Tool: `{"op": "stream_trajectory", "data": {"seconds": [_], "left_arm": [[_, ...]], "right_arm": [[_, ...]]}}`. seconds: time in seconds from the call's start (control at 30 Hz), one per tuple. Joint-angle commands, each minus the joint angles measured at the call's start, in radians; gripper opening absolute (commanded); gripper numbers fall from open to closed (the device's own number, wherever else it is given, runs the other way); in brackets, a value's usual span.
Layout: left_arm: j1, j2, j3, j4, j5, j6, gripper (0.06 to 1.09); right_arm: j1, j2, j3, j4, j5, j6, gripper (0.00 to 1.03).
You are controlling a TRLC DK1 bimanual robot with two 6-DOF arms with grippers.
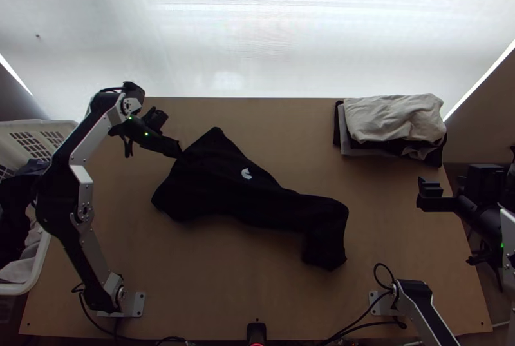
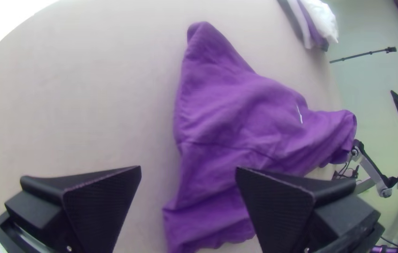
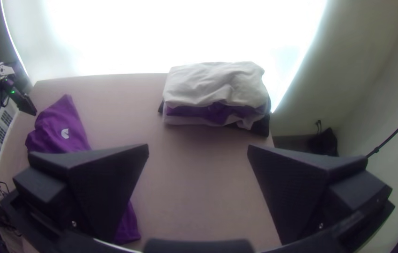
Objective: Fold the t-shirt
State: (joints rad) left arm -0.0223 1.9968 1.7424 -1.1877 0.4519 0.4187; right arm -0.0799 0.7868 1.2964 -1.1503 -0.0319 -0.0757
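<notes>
This is looking like a robotics lab. A left arm (image 1: 85, 211) and a right arm (image 1: 421, 304) are standing mounted on a wooden surface (image 1: 212, 281), and black cables (image 1: 358, 318) are trailing along its near edge.

Looks like matt, wrinkled cloth on t-shirt (image 1: 225, 188), creased cloth in stack (image 1: 393, 117). Reads as smooth, matt wood on worktop (image 1: 225, 281), smooth plastic on basket (image 1: 45, 125), smooth metal on left arm (image 1: 95, 136). Appears matt, finely ribbed on left end effector (image 1: 177, 149).

black t-shirt (image 1: 225, 185) bunched on table (image 1: 257, 294) between basket (image 1: 32, 125) and folded clothes (image 1: 393, 119); left gripper (image 1: 177, 151) at its edge, right gripper (image 1: 430, 195) apart.
</notes>
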Motion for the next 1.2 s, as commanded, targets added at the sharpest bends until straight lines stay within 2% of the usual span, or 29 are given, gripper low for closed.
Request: {"op": "stream_trajectory", "data": {"seconds": [0.0, 0.3, 0.37, 0.43, 0.5, 0.53, 0.6, 0.63, 0.8, 0.83, 0.93, 0.97, 1.1, 1.17], "left_arm": [[-0.039, 0.031, -0.001, 0.028, 0.01, -0.017, 1.03], [-0.048, 0.043, 0.006, 0.043, 0.033, -0.006, 1.03], [-0.045, 0.043, 0.008, 0.043, 0.053, -0.006, 0.92], [-0.042, 0.045, 0.008, 0.045, 0.073, -0.006, 0.86], [-0.039, 0.051, 0.005, 0.05, 0.091, 0.008, 0.72], [-0.039, 0.054, 0.0, 0.056, 0.097, 0.023, 0.6], [-0.038, 0.062, -0.012, 0.074, 0.1, 0.028, 0.21], [-0.03, 0.066, -0.015, 0.082, 0.1, 0.028, 0.09], [-0.014, 0.04, -0.055, 0.128, 0.099, 0.032, 0.09], [-0.008, 0.037, -0.055, 0.128, 0.1, 0.032, 0.09], [0.013, 0.026, -0.061, 0.125, 0.1, 0.032, 0.09], [0.021, 0.026, -0.063, 0.125, 0.099, 0.032, 0.09], [0.039, 0.017, -0.063, 0.12, 0.099, 0.037, 0.09], [0.041, 0.011, -0.063, 0.117, 0.099, 0.037, 0.09]], "right_arm": [[-0.006, -0.009, 0.001, -0.002, 0.001, 0.001, 0.98], [-0.011, -0.015, -0.005, -0.002, 0.0, -0.001, 0.98], [-0.012, -0.015, -0.006, -0.002, 0.0, 0.001, 0.98], [-0.012, -0.014, -0.005, -0.002, 0.0, 0.001, 0.98], [-0.012, -0.012, 0.001, -0.002, 0.0, 0.001, 0.98], [-0.012, -0.011, 0.004, -0.002, 0.0, 0.001, 0.98], [-0.012, -0.009, 0.012, -0.002, 0.0, 0.001, 0.98], [-0.012, -0.009, 0.014, -0.002, 0.0, 0.001, 0.98], [0.006, -0.004, 0.037, -0.034, -0.002, 0.001, 0.98], [0.022, 0.002, 0.05, -0.065, -0.025, 0.005, 0.98], [0.146, 0.008, 0.037, -0.223, -0.237, -0.003, 0.98], [0.22, 0.005, 0.0, -0.29, -0.269, -0.022, 0.98], [0.436, -0.07, -0.18, -0.364, -0.217, -0.076, 0.98], [0.483, -0.081, -0.192, -0.362, -0.218, -0.096, 0.98]]}}
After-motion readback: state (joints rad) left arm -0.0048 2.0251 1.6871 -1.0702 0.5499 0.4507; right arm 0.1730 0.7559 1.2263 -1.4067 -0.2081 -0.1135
